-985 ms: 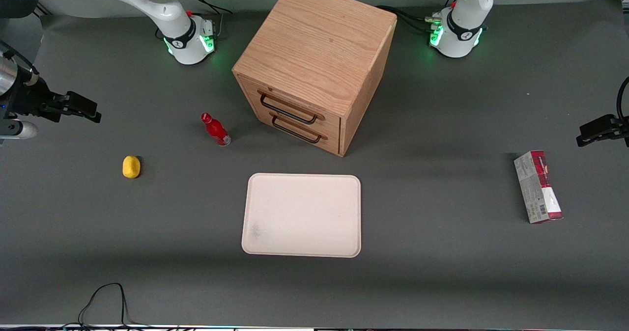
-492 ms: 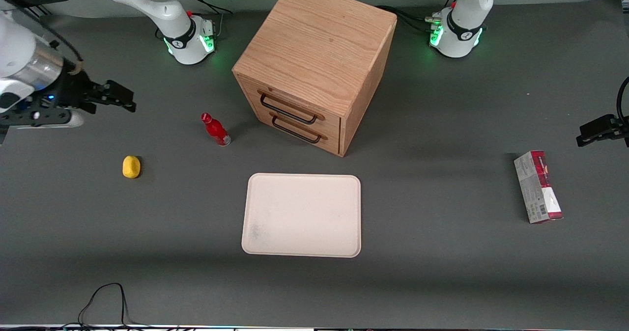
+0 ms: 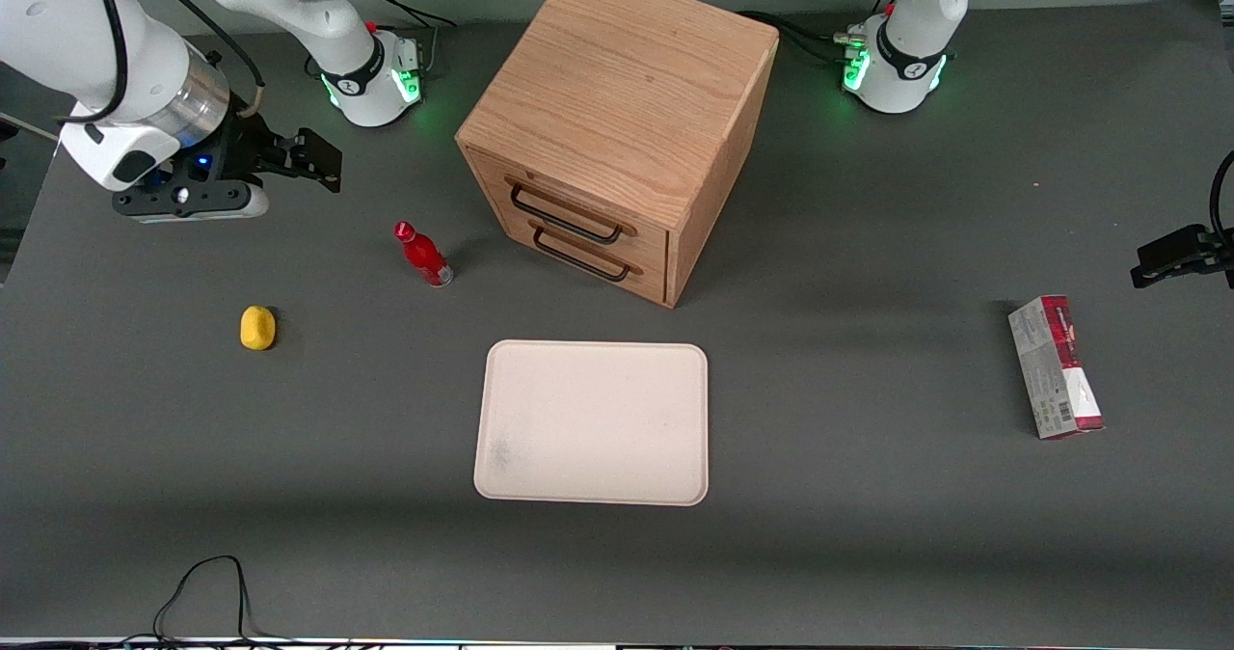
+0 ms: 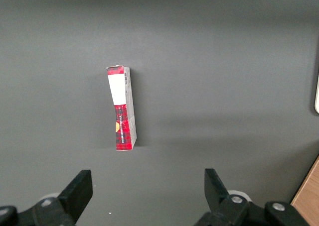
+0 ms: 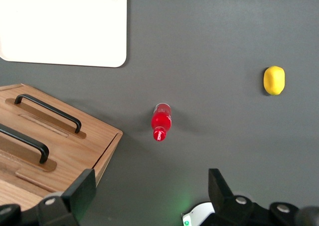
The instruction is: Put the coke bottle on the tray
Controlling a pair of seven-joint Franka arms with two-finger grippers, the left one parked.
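Note:
The small red coke bottle (image 3: 422, 255) stands on the grey table beside the wooden cabinet (image 3: 617, 120), toward the working arm's end; the right wrist view shows it (image 5: 161, 121) from above. The cream tray (image 3: 593, 422) lies flat in front of the cabinet's drawers, nearer the front camera, with nothing on it; one corner of it shows in the right wrist view (image 5: 65, 27). My right gripper (image 3: 313, 160) hangs open and empty above the table, farther from the front camera than the bottle and apart from it. In the right wrist view the gripper (image 5: 152, 191) has its jaws spread wide.
A yellow lemon-like object (image 3: 257, 328) lies toward the working arm's end, nearer the front camera than the bottle. A red-and-grey carton (image 3: 1055, 366) lies toward the parked arm's end. The cabinet has two drawers with black handles (image 3: 569, 229). A black cable (image 3: 207, 592) lies at the table's front edge.
My right gripper has swung in from the table's edge toward the bottle and the cabinet, and moved farther from the front camera. The bottle and the tray have not moved.

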